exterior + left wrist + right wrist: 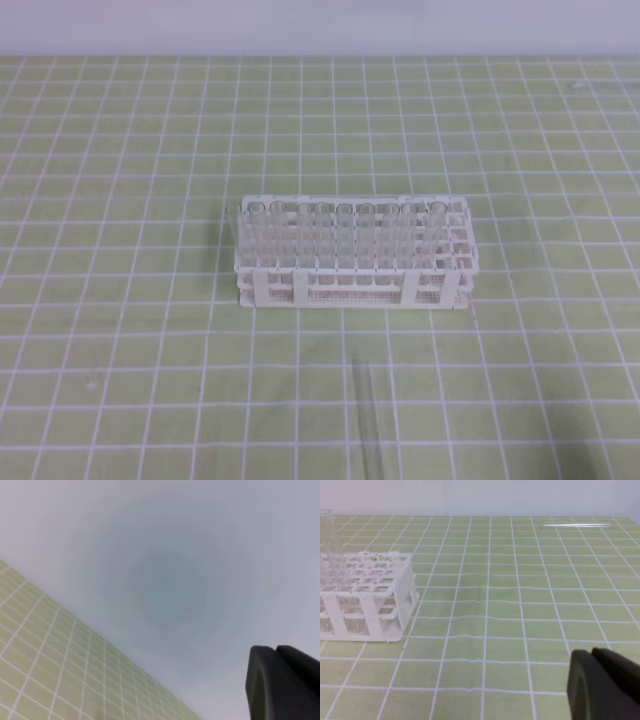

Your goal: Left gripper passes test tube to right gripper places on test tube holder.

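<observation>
On the green grid mat, right at centre in the high view, sits the test tube holder, a white lattice rack, and it's holding upright clear tubes in a single row, with a few open squares showing at its right end. Down in front of the rack, well apart from it, one loose test tube lies flat on the mat, running lengthwise toward the bottom edge of the view, faint and glassy against the grid. No arm reaches into the high view at all. Over to the left wrist camera: the left gripper shows only as a black tip in the lower right corner, jaws pressed together with nothing between them, aimed mostly at a pale blurred wall with a slice of mat below. The right wrist camera gives the same story, with the right gripper clamped closed on nothing in its lower right corner, and the rack's end with one tall tube standing at far left. A thin glassy streak lies far off on the mat at upper right, too faint to name.
</observation>
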